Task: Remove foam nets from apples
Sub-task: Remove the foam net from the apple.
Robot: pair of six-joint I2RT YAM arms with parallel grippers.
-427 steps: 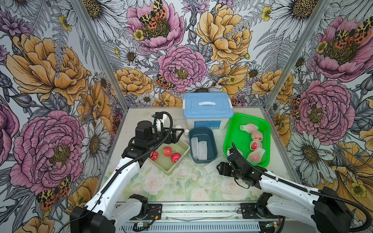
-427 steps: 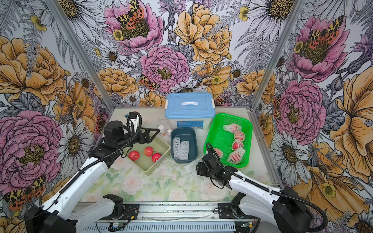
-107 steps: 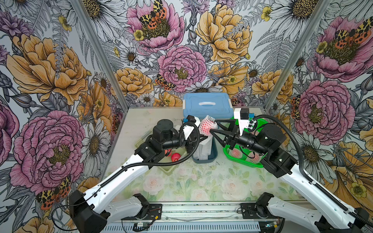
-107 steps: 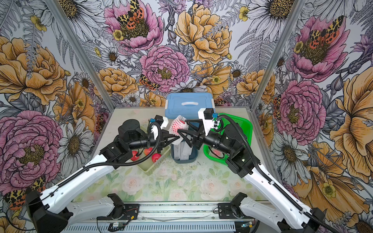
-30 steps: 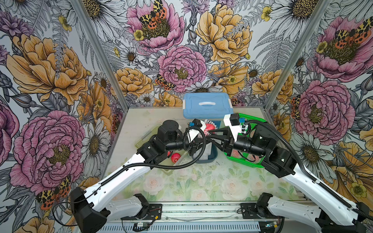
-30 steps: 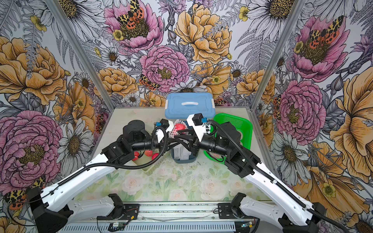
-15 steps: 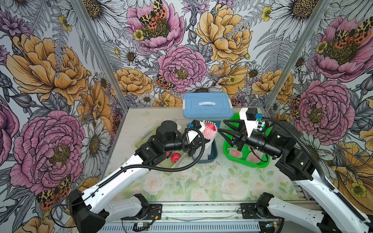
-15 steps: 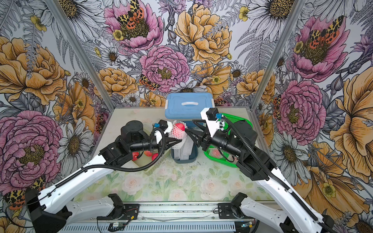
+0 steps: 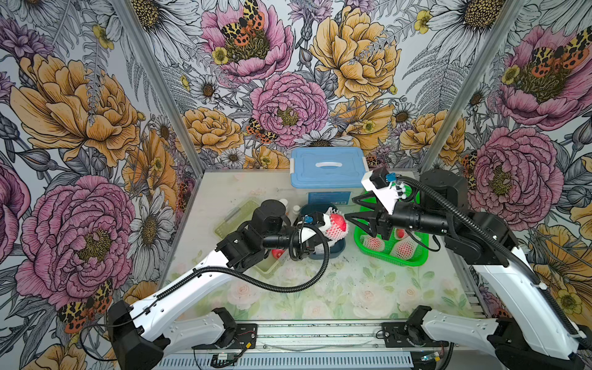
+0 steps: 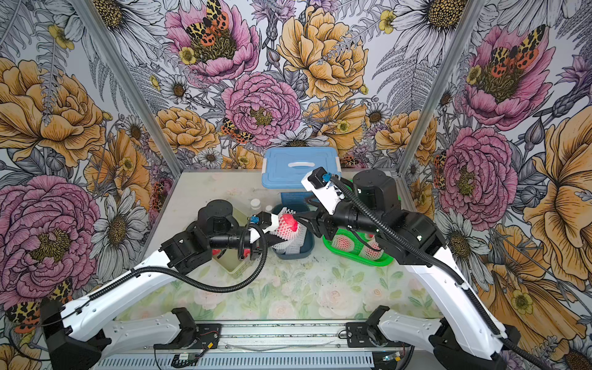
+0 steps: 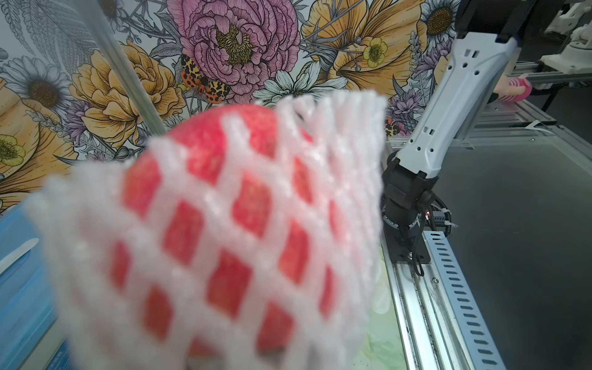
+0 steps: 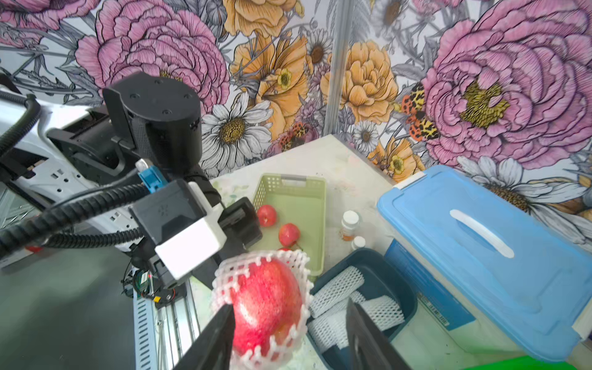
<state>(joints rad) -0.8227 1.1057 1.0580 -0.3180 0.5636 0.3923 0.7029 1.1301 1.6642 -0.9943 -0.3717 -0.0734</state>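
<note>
A red apple [image 9: 339,221] sits in a white foam net [image 9: 331,235], held in the air above the dark blue bin [image 9: 339,251]. My left gripper [image 9: 320,229] is shut on the net's loose end; its fingers are hidden behind the net in the left wrist view, where the netted apple [image 11: 224,192] fills the frame. My right gripper [image 12: 289,303] is open, higher than the apple [image 12: 266,304], both fingers clear of it. In both top views the right gripper [image 10: 301,209] points at the apple [image 10: 288,222] from the right.
The green lattice basket [image 9: 416,258] at right holds more netted apples [image 9: 405,248]. A pale green tray [image 12: 298,195] holds bare apples [image 12: 266,215]. Empty nets [image 12: 339,286] lie in the blue bin. A blue-lidded box [image 9: 326,166] and white pill bottles [image 12: 349,221] stand behind.
A second ago both grippers met at the apple. The right gripper has since drawn back a little to the right and opened wider; the left has closed on the net.
</note>
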